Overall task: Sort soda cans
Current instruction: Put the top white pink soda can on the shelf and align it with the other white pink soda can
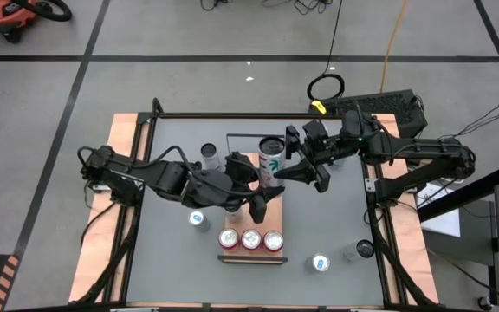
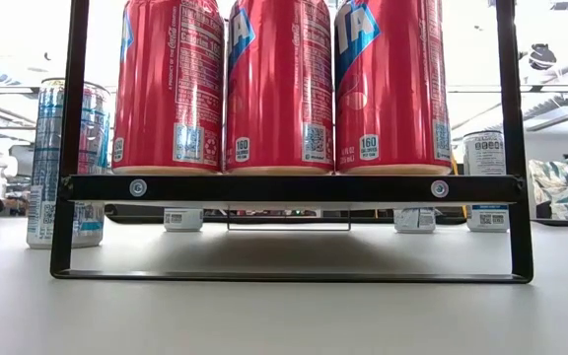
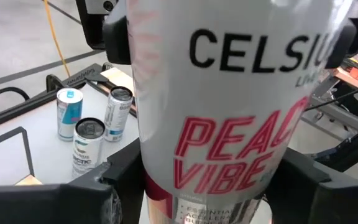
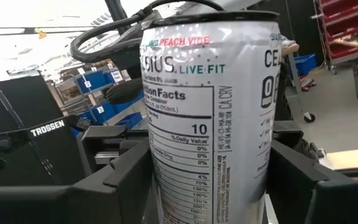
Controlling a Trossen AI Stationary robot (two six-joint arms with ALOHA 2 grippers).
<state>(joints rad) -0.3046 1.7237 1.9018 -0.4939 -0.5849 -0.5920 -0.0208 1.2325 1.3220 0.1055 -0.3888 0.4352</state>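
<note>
wrist views — both pincers flank one silver can [image 3: 229, 112]; overhead shows it.

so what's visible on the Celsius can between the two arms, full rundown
The Celsius can is a slim white cylinder, metal by the look, with a dark rim on top. Print reads "CELSIUS", "PEACH VIBE" in red, "LIVE FIT", plus a nutrition facts panel. It is held upright above the table's middle, behind the three red cans. The left end effector and the right end effector each have it between their fingers, one on either side. Its base is out of sight.
</note>
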